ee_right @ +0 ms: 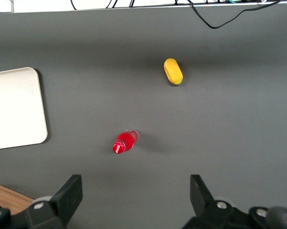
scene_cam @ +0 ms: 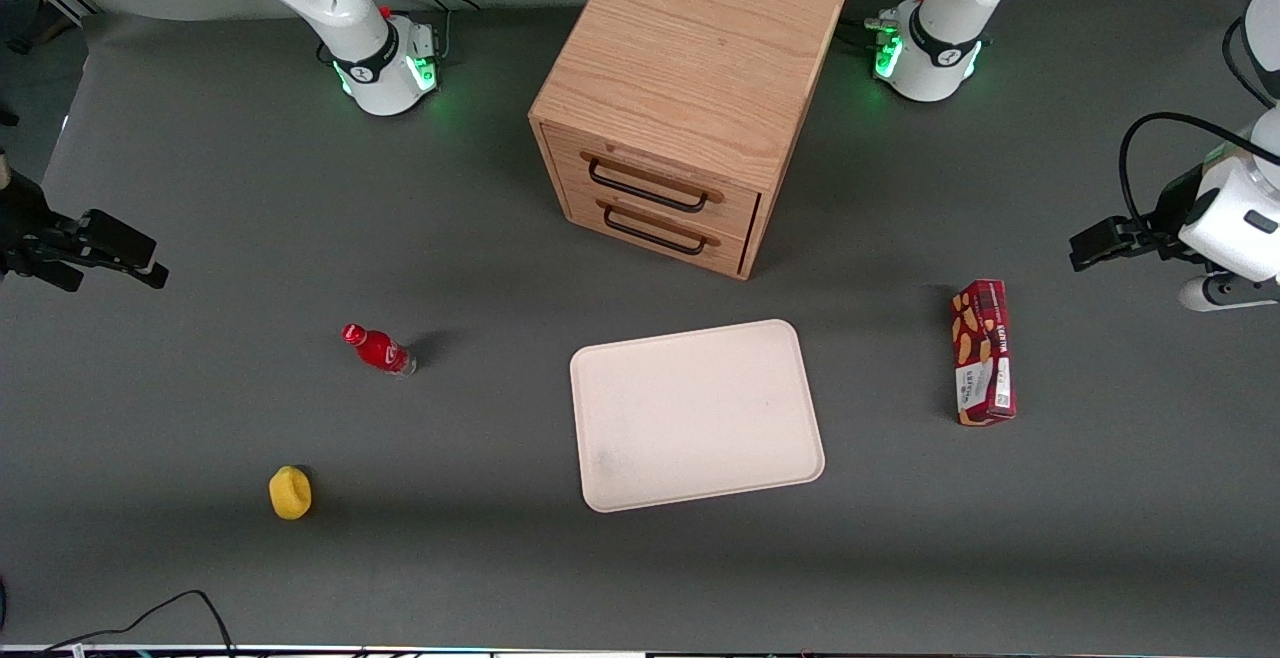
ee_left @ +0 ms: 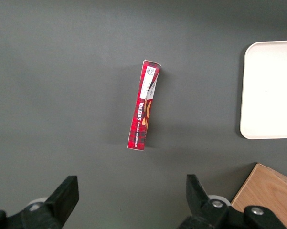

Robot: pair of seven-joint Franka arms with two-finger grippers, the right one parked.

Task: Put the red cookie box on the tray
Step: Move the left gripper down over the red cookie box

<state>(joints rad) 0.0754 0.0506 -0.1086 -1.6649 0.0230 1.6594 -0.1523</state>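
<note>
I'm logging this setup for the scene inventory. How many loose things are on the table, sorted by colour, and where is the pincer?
Red: 2, the red cookie box and small bottle
Yellow: 1, the rounded object
Pinkish-cream: 1, the tray
Wood: 1, the drawer cabinet
Total: 5
The pincer hovers open above the table, apart from the box.

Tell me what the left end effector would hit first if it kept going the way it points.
Probably bare table: the open end effector points down, with the red cookie box slightly ahead of that line, though depth is uncertain.
</note>
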